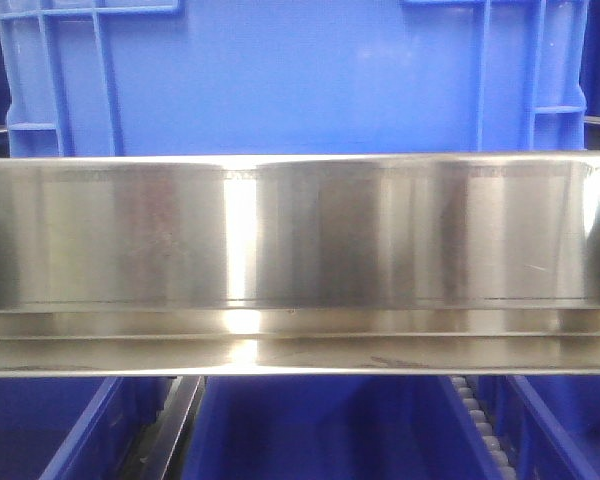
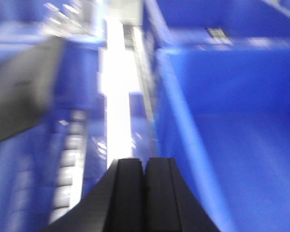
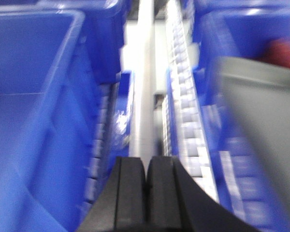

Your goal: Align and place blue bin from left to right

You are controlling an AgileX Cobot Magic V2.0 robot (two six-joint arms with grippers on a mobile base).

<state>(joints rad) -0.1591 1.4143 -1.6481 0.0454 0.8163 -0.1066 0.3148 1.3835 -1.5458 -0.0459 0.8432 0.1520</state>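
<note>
Bin (image 1: 300, 80): in the front view it stands on the upper level behind the steel rail (image 1: 300, 240). Its flat side panel faces the camera, with ribbed corners at both ends. Top and base are cut off.
Left gripper (image 2: 145, 191): fingers pressed together with nothing between them, pointing along a gap beside a blue wall.
Right gripper (image 3: 147, 193): likewise clenched and empty, over a strip of rollers (image 3: 188, 125).
Progress: judged early or between moves. Neither gripper touches the bin, and no push or grasp is shown. Whether it sits aligned at the right cannot be told, since its neighbours are out of frame.
Left to do: probably contact, slide, square up.
Hidden/unclear: both wrist views are blurred, and the blue walls there can't be matched to the bin. Grey panel (image 3: 261, 125) and red object (image 3: 282, 50) are unidentifiable. Lower bins (image 1: 320, 430) are cropped by the frame edge.
</note>
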